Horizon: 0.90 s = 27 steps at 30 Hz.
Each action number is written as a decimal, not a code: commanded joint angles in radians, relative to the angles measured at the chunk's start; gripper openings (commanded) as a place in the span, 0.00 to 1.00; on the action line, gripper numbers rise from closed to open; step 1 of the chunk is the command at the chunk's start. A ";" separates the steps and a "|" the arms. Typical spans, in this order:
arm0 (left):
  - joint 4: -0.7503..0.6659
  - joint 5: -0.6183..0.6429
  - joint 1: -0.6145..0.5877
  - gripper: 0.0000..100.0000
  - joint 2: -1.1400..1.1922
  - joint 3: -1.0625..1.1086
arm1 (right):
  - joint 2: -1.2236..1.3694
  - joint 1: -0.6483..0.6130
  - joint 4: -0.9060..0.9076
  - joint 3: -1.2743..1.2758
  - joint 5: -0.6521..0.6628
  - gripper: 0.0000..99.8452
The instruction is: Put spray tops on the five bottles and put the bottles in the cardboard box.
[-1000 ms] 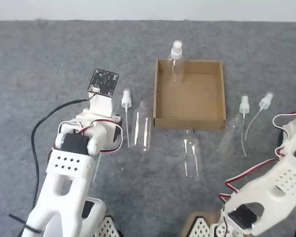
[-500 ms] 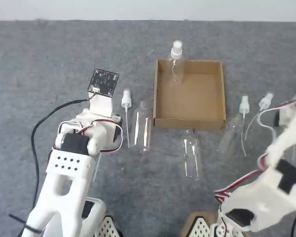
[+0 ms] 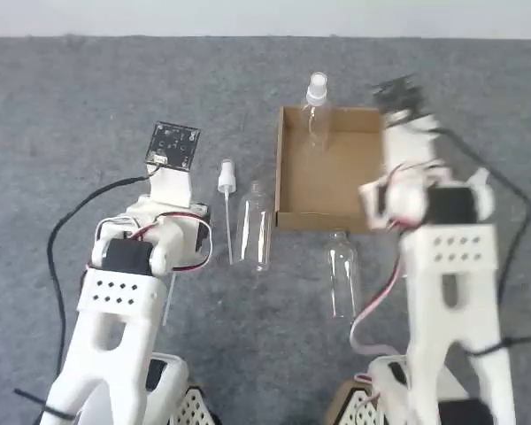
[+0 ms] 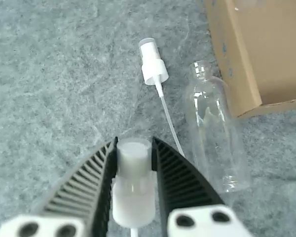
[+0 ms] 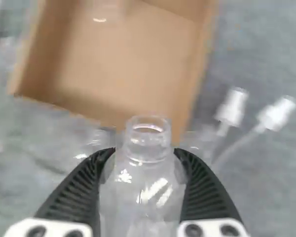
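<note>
My left gripper point(image 4: 133, 144) is shut on a white spray top point(image 4: 133, 190), held over the grey carpet to the left of the cardboard box point(image 3: 336, 181). Just beyond it lie a loose spray top point(image 4: 152, 66) with its tube and a clear open bottle point(image 4: 214, 133). My right gripper point(image 5: 144, 154) is shut on a clear open-necked bottle point(image 5: 148, 136), held upright above the box's point(image 5: 113, 64) near right corner. A capped bottle point(image 3: 317, 111) stands at the box's far wall. Another open bottle point(image 3: 343, 270) lies in front of the box.
Two loose spray tops point(image 5: 231, 106) point(image 5: 277, 112) with tubes lie on the carpet right of the box. The right arm point(image 3: 434, 230) stands over the box's right side and hides the carpet there. The left arm point(image 3: 146, 248) is left of the lying bottle point(image 3: 255, 226).
The right arm has swung from the lower right edge up and left to the box's right side, carrying its bottle. The left arm has shifted slightly left.
</note>
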 commanded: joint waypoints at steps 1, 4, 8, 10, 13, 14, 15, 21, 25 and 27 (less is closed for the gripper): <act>-0.035 -0.002 -0.009 0.01 -0.048 -0.031 | -0.113 -0.127 -0.041 0.040 -0.058 0.04; -0.035 -0.002 -0.008 0.01 -0.048 -0.033 | -0.147 -0.199 -0.088 0.107 -0.084 0.04; -0.035 0.025 -0.011 0.01 -0.051 -0.041 | -0.180 -0.280 -0.171 0.215 -0.083 0.04; -0.031 0.031 -0.012 0.01 -0.078 -0.054 | -0.208 -0.312 -0.211 0.267 -0.084 0.04; -0.029 0.034 -0.012 0.01 -0.184 -0.073 | -0.260 -0.358 -0.262 0.347 -0.084 0.04; -0.028 0.034 -0.011 0.01 -0.229 -0.077 | -0.278 -0.374 -0.282 0.371 -0.084 0.04; -0.029 0.034 -0.006 0.01 -0.275 -0.079 | -0.297 -0.387 -0.300 0.397 -0.084 0.04; -0.041 0.061 -0.002 0.01 -0.473 -0.139 | -0.352 -0.478 -0.429 0.523 -0.083 0.04; -0.095 0.137 -0.002 0.01 -0.493 -0.199 | -0.358 -0.541 -0.486 0.554 -0.077 0.04; -0.112 0.184 -0.002 0.01 -0.493 -0.228 | -0.358 -0.570 -0.484 0.555 -0.077 0.04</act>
